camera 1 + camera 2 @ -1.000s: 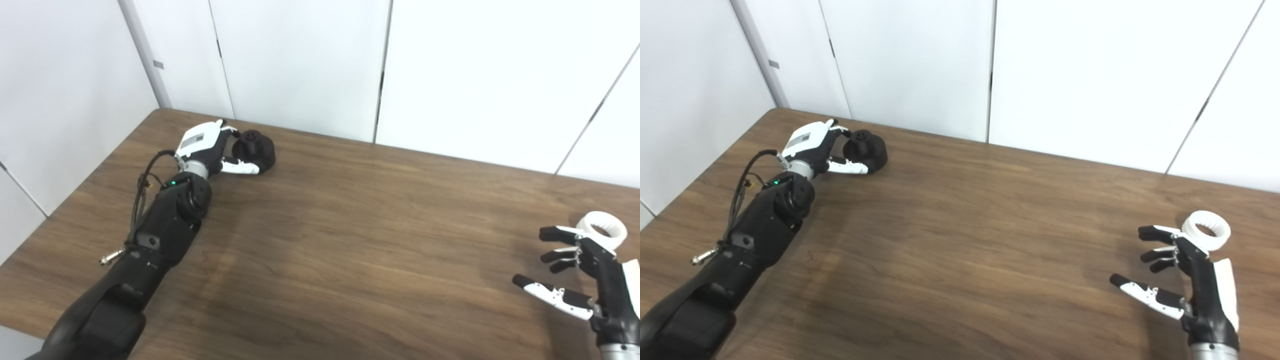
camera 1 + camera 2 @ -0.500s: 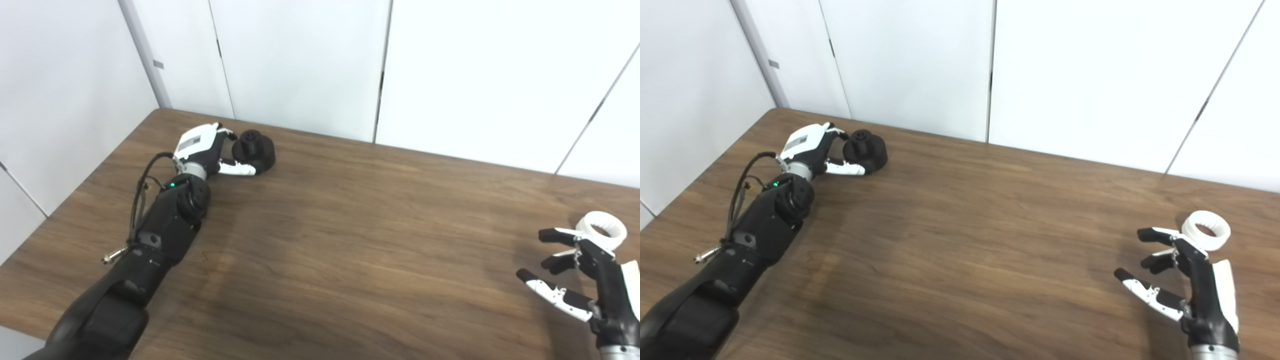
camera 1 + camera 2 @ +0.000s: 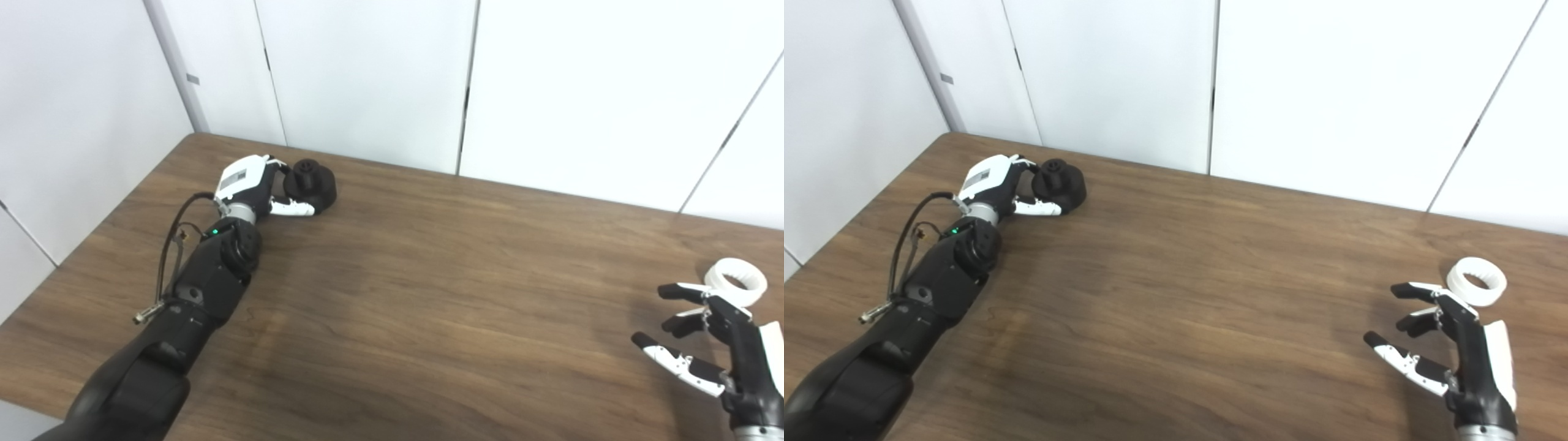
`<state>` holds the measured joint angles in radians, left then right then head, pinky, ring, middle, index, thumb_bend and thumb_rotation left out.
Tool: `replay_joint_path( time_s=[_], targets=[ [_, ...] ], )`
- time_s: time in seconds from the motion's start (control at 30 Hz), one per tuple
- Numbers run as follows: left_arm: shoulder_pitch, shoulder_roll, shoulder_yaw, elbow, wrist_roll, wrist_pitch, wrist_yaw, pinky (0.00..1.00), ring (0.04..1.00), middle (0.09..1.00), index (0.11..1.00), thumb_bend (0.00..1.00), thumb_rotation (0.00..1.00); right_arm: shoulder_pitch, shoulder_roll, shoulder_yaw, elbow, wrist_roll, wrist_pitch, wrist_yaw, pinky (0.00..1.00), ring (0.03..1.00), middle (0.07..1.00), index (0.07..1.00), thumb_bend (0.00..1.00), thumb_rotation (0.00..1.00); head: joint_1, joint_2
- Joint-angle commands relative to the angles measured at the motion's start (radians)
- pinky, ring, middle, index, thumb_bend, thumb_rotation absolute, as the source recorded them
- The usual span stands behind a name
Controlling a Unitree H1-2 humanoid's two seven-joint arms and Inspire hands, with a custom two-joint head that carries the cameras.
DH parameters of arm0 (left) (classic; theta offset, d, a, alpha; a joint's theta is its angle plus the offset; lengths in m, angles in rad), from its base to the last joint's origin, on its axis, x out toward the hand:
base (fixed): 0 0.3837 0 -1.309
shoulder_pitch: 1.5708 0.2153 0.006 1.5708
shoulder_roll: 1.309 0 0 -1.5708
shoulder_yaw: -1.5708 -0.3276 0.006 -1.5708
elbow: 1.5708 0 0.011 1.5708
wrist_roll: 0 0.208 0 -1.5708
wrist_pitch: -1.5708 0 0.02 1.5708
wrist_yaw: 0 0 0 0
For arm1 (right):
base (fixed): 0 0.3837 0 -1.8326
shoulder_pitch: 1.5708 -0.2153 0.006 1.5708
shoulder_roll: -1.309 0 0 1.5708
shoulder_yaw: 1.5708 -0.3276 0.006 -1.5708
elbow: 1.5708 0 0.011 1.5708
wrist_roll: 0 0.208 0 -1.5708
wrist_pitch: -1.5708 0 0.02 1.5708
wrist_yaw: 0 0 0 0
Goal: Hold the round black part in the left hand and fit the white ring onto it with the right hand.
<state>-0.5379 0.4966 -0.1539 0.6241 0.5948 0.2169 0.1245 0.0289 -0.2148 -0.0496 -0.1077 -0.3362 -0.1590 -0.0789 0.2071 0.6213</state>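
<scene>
Left eye view showed the left hand [image 3: 254, 190] wrapped around the round black part [image 3: 311, 184] at ten o'clock; the right hand [image 3: 713, 346], fingers spread wide, sat just beside the white ring [image 3: 735, 282] at four o'clock.

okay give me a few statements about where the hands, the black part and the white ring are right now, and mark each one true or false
1. The white ring lies on the table. True.
2. The right hand is holding the ring. False: it is open, beside the ring.
3. The left hand is at the round black part. True.
4. The ring already sits on the black part. False: they are far apart, at opposite sides of the table.
</scene>
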Motion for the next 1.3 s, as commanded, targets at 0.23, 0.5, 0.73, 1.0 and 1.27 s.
replay_joint_path(
  time_s=[0.23,0.5,0.73,1.0,1.27],
  targets=[
    [-0.071,-0.001,0.006,0.011,-0.022,-0.059,0.055,0.87,0.978,0.946,0.775,1.0,0.45,-0.006,-0.006,-0.001,-0.069,-0.011,-0.012,-0.004,0.43,0.465,0.676,0.618,0.52,0.0,-0.006,0.008],
    [-0.073,-0.014,0.007,0.011,-0.028,-0.059,0.053,0.91,0.976,0.938,0.76,1.0,0.44,-0.004,-0.004,-0.003,-0.075,-0.016,-0.009,-0.004,0.42,0.465,0.671,0.496,0.51,0.0,-0.011,0.014],
    [-0.072,-0.02,0.016,0.024,-0.048,-0.094,0.091,0.84,0.95,0.903,0.678,1.0,0.34,-0.001,-0.006,-0.005,-0.078,-0.017,-0.002,0.0,0.42,0.465,0.674,0.494,0.51,0.0,-0.009,0.02],
    [-0.06,-0.033,0.054,0.038,-0.086,-0.164,0.156,0.85,0.917,0.851,0.52,0.73,0.13,0.001,-0.006,-0.005,-0.082,-0.008,-0.005,0.005,0.42,0.466,0.672,0.494,0.5,0.0,-0.004,0.024],
    [-0.052,-0.037,0.061,0.043,-0.099,-0.186,0.17,0.88,0.905,0.836,0.482,0.53,0.06,0.0,-0.008,-0.003,-0.076,-0.011,-0.012,0.003,0.42,0.466,0.671,0.494,0.5,0.0,-0.003,0.026]
  ],
)
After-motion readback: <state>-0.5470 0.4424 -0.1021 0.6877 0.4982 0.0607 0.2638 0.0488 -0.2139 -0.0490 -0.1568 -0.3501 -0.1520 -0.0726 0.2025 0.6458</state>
